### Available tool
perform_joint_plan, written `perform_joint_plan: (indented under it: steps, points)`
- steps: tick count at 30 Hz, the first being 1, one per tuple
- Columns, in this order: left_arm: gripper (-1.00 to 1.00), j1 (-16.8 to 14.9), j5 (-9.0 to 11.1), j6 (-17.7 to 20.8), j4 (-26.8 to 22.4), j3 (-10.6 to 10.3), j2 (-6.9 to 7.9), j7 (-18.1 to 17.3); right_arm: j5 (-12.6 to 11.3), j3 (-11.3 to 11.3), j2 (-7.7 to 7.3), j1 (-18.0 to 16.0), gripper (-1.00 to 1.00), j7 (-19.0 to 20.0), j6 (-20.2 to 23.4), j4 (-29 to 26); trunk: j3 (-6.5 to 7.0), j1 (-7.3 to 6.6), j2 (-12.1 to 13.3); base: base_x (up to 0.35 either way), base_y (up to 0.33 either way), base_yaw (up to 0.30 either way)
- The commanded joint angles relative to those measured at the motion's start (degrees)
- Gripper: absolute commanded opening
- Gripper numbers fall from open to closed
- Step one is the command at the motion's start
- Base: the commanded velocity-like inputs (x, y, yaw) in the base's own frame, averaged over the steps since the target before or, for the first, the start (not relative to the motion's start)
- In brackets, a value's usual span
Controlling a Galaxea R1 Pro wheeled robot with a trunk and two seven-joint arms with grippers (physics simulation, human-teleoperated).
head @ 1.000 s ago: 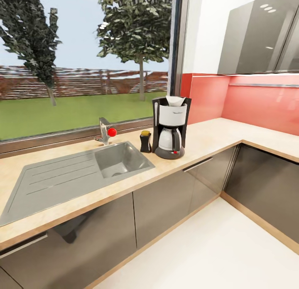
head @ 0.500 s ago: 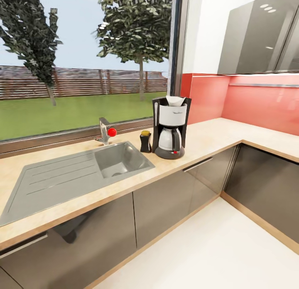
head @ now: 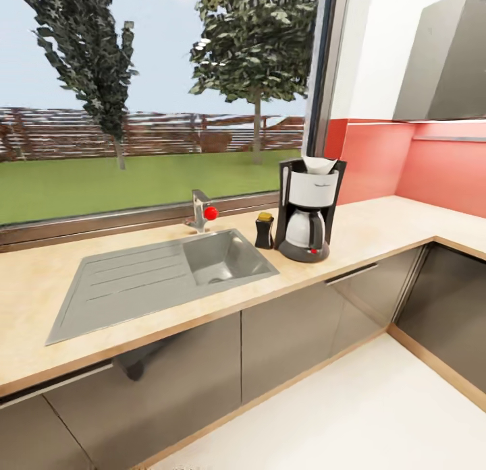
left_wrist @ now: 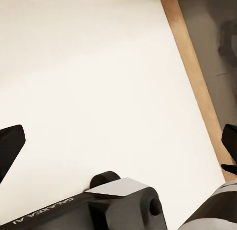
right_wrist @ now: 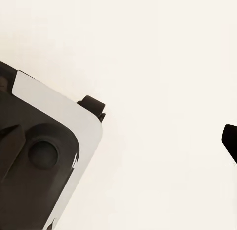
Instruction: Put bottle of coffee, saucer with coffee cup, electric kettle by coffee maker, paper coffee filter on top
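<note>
In the head view the coffee maker [head: 309,210] stands on the kitchen countertop [head: 378,224], right of the sink. A white paper coffee filter [head: 318,164] sits in its top. The bottle of coffee [head: 264,230], squat and dark with a yellowish top, stands just left of the machine. The saucer, coffee cup and electric kettle are out of view. My left gripper [left_wrist: 118,146] hangs open over the white floor, its dark fingertips [left_wrist: 10,148] far apart. My right gripper [right_wrist: 118,141] is also open above the floor, with one fingertip [right_wrist: 230,139] at the picture's edge.
A grey inset sink [head: 223,257] with a drainboard and a faucet [head: 200,214] with a red knob lie left of the bottle. Dark cabinet fronts [head: 297,328] run below, and the counter turns a corner at the right. The robot's base [left_wrist: 123,205] shows under both wrists.
The whole head picture has shifted to the right, so the camera has moved. The coffee maker, filter and bottle stand where they were on the counter.
</note>
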Motion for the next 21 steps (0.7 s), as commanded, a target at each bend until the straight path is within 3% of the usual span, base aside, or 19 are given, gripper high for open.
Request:
perform_joint_plan:
  steps: [1, 16, 21]
  points:
    - [1.0, -0.06, 0.36, -0.36, 0.06, -0.49, 0.01, -0.05, 0.6, -0.15, -0.02, -0.01, 1.0, 0.09, -0.24, -0.02, -0.06, 0.0, -0.03, 0.0, 0.0, 0.271]
    - [1.0, -0.06, 0.36, -0.36, 0.06, -0.51, 0.0, -0.05, 0.68, -0.06, 0.06, -0.01, 1.0, 0.01, -0.25, -0.02, -0.06, 0.0, -0.03, -0.001, 0.002, 0.271]
    - [1.0, -0.06, 0.36, -0.41, 0.06, -0.52, -0.06, -0.05, 0.77, 0.06, 0.1, -0.01, 1.0, -0.23, -0.25, 0.0, -0.06, 0.0, -0.03, -0.078, 0.136, 0.158]
